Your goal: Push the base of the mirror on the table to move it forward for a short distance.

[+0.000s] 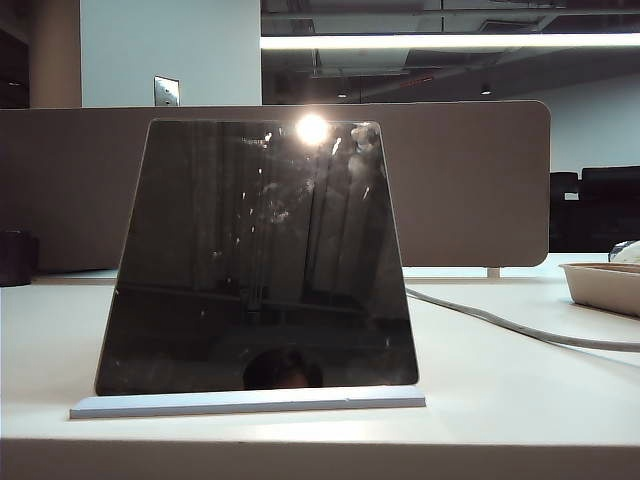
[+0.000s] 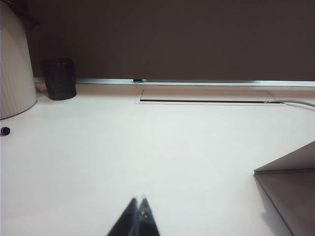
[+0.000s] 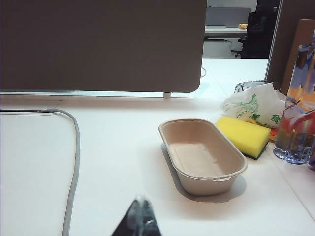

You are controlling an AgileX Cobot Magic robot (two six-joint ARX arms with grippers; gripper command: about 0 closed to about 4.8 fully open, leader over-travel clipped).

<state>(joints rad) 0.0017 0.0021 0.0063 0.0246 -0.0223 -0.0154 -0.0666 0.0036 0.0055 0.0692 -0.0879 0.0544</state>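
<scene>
Fingers of the left gripper (image 2: 140, 216) are pressed together into a dark point, grasping nothing, hovering well above the bare white table (image 2: 147, 147). Off to one side of that tip, well apart from it, a grey slanted panel (image 2: 288, 191) shows at the frame's edge, which I take to be the mirror with its base, though the base itself is not distinct there. The right gripper's fingers (image 3: 140, 221) look clenched and empty too, with a beige pulp tray (image 3: 202, 157) and yellow sponge (image 3: 244, 136) ahead of them and a grey cable (image 3: 74, 162) alongside.

From the front, the mirror (image 1: 258, 255) stands upright on its thin white base (image 1: 247, 402), close to the table's front edge; neither arm appears there.

To push well, I'd bring the left tip down low in front of the slab, meet the front edge of its base near the middle, and press steadily. Contact off-centre would likely swivel it; contact high on the panel could tip it. A short stroke is wise.
</scene>
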